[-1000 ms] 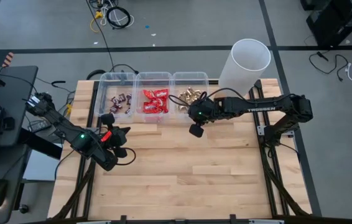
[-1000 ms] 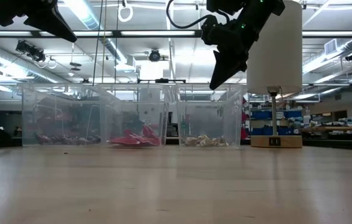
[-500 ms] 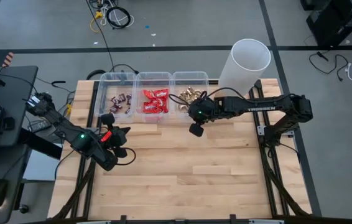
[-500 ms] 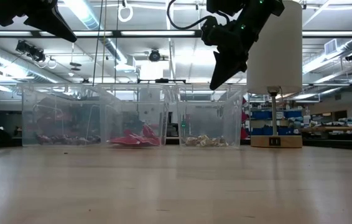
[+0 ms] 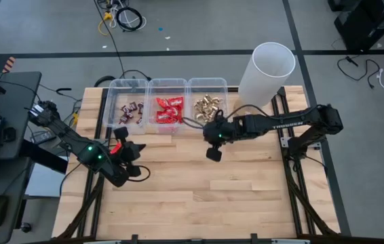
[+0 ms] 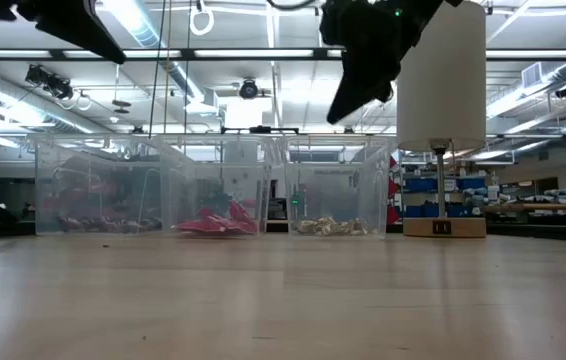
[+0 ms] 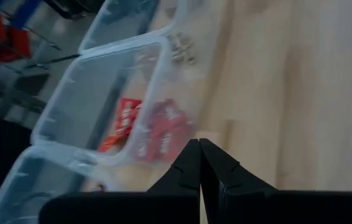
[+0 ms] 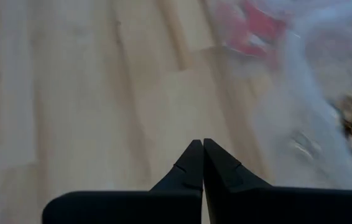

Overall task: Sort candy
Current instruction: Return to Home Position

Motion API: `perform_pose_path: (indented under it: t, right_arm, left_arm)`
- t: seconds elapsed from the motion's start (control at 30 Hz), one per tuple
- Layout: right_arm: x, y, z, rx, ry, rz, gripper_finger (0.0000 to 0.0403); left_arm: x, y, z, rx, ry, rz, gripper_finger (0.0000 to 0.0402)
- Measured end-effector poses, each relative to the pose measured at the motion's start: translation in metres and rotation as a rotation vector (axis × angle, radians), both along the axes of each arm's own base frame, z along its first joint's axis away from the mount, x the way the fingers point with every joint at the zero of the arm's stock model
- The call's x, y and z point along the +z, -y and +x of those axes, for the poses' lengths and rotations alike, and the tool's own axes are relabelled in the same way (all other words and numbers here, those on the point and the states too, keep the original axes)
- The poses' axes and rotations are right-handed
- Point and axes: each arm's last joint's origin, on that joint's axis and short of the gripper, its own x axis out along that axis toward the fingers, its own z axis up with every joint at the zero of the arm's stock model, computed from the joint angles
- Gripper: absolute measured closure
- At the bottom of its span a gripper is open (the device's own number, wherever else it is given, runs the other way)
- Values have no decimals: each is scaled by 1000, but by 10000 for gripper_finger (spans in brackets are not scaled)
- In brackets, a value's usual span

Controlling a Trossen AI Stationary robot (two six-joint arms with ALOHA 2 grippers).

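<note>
The candy sits sorted in three clear bins [image 5: 129, 85] along the far edge of the surface [image 5: 199, 196]: dark mini bars [image 5: 132, 110] on the left, red packets [image 5: 170, 110] in the middle, gold-foil pieces [image 5: 207, 105] on the right. Each piece looks light, with a slick, crinkly wrapper, so a pinch across the firm middle should hold better than one on a loose end. The foil may dent. The left gripper [image 7: 199, 142] hangs over the surface's left side and the right gripper [image 8: 199, 142] just in front of the right bin, both with fingers pressed together, holding nothing.
</note>
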Motion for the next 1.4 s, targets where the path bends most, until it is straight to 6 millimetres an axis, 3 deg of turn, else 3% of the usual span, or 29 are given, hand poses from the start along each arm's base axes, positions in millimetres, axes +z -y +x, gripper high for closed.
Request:
perform_pose_path:
  t: [0.2,0.33,0.43,0.6,0.8,1.07,1.4]
  right_arm:
    - [12,-36,11,171,176,-44,403]
    - [26,-51,18,316,325,-125,403]
    - [41,-50,15,386,416,-177,403]
    - [79,-42,-11,434,534,-293,403]
    - [105,-33,-62,446,648,-373,403]
    - [82,-21,-123,377,747,-341,403]
    - [38,-14,-167,314,882,-315,403]
  left_arm:
    - [10,14,16,-172,70,-61,401]
    - [27,23,31,-369,135,95,401]
    - [43,21,37,-502,181,211,401]
    - [64,-10,30,-801,288,88,401]
    - [59,-46,3,-821,421,41,401]
    - [47,-59,-37,-827,514,47,401]
    - [14,-71,-82,-792,672,24,401]
